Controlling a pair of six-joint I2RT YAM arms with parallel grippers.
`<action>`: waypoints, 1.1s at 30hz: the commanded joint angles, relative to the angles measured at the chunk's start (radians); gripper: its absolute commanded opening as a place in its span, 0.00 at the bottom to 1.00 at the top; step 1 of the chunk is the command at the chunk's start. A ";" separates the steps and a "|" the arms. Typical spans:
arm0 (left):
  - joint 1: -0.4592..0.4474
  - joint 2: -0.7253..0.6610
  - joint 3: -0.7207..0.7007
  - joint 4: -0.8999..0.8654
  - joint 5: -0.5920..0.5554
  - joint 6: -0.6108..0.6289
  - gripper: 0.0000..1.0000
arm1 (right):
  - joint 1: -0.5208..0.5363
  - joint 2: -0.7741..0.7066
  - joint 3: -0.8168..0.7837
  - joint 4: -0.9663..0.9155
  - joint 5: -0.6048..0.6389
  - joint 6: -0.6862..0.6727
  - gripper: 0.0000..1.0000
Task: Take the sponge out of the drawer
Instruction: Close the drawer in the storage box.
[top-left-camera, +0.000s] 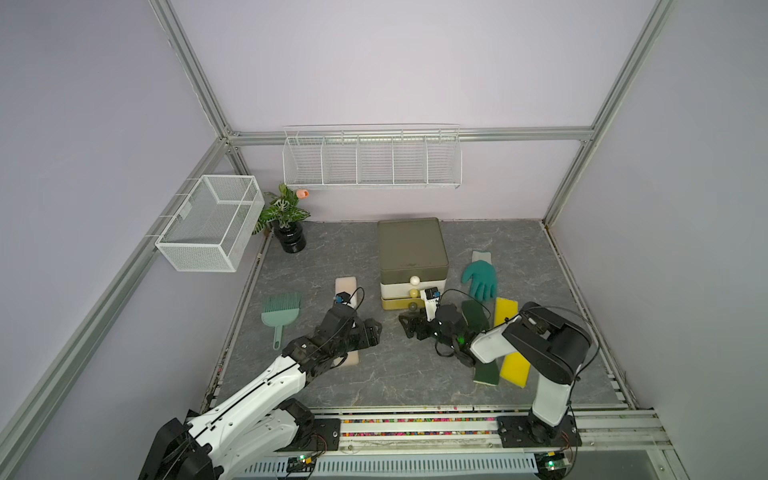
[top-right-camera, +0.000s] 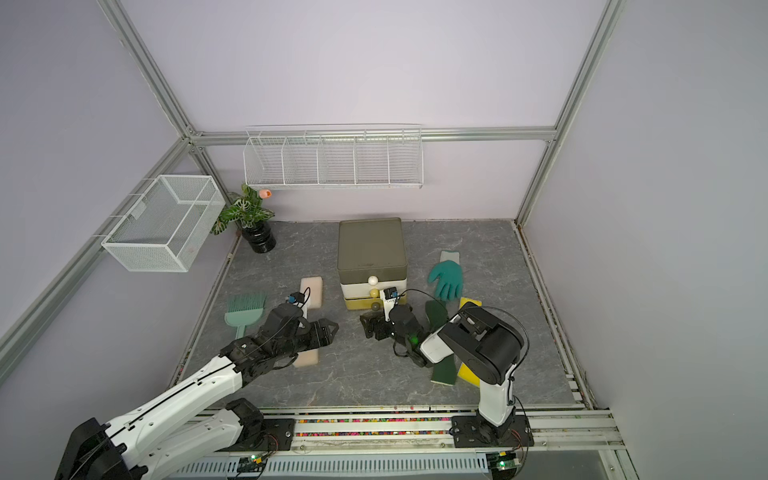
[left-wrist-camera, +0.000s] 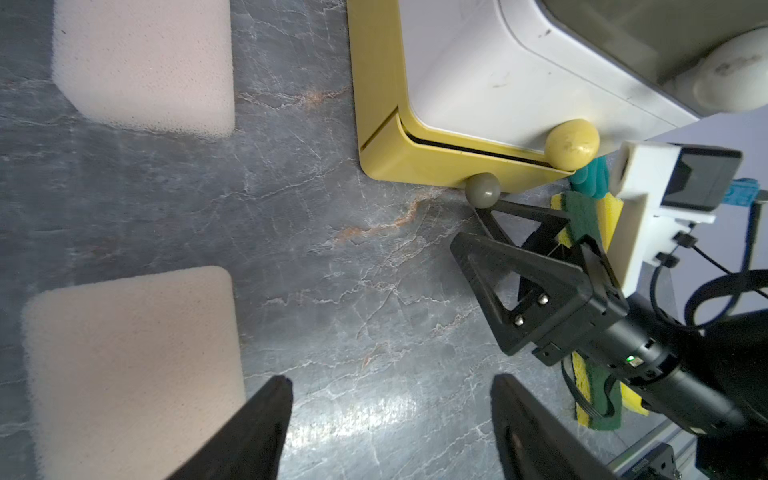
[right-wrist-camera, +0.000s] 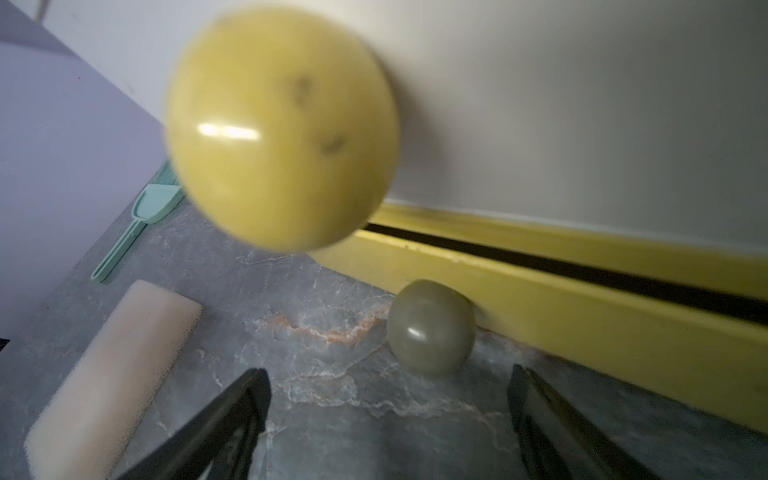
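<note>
**Both top views:** the drawer unit (top-left-camera: 412, 249) (top-right-camera: 371, 245) stands on the bench (top-left-camera: 374, 386). Its drawers hide their contents, so the sponge's place cannot be told. At the unit's 6 o'clock the right tool (top-left-camera: 409, 326), spread wide, faces the olive knob (top-left-camera: 412, 307). At 7 o'clock the left tool (top-left-camera: 374, 330) is spread and holds nothing. Beige sponges (top-left-camera: 348, 289) lie between 7 and 9 o'clock, yellow-green sponges (top-left-camera: 505, 311) at 4 o'clock.

**Left wrist view:** left tool (left-wrist-camera: 392, 382) spread over the bench; right tool (left-wrist-camera: 471, 226) just beside the olive knob (left-wrist-camera: 482, 190) of the bottom drawer (left-wrist-camera: 395, 162).

**Right wrist view:** right tool (right-wrist-camera: 388, 374) spread, olive knob (right-wrist-camera: 430, 326) just ahead between its fingers; a dark slit tops the bottom drawer (right-wrist-camera: 582, 316).
</note>
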 joint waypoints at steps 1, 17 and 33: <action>0.007 -0.002 -0.002 0.011 -0.008 0.019 0.79 | 0.006 0.007 -0.016 0.061 0.040 -0.028 0.95; 0.007 -0.021 -0.021 0.009 -0.011 0.014 0.80 | 0.007 0.078 0.012 0.141 0.052 -0.063 0.96; 0.007 -0.027 -0.033 0.017 -0.014 0.010 0.80 | 0.008 0.128 0.041 0.206 0.078 -0.026 0.97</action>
